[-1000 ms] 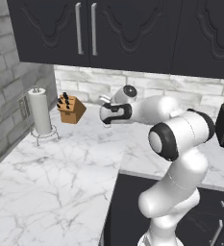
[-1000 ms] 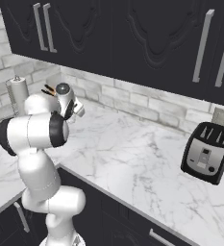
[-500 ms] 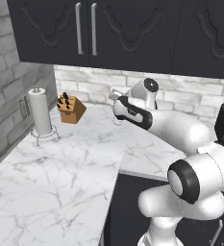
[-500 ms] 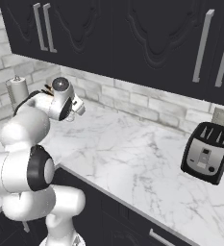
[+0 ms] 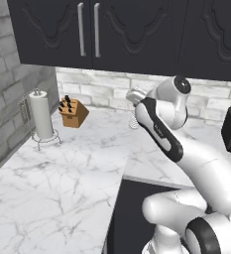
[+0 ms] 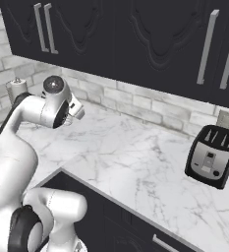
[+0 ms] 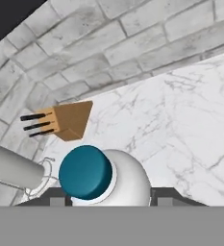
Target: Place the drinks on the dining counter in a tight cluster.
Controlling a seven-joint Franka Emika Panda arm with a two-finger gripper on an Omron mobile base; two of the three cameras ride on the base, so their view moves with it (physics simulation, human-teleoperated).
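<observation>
A white marble worktop is spreading out in an L below dark wall cabinets and a grey brick backsplash, and the white robot arm is arching over its inner corner. A black toaster is standing on the right stretch of the worktop, well apart from the arm. Along the left wall, a paper-towel roll is standing upright in its wire holder, with a wooden knife block near it against the bricks. In the hand view the gripper is holding a clear, pale bottle with a teal cap, the bottle seen end-on, cap toward the camera, its body filling the space between the two dark fingers. The fingers are standing partway apart, each pressed against a side of the bottle. Beyond the cap, the knife block is showing tilted, black handles pointing left. In the left base view the bottle is only a pale blur beside the wrist, above the worktop.
</observation>
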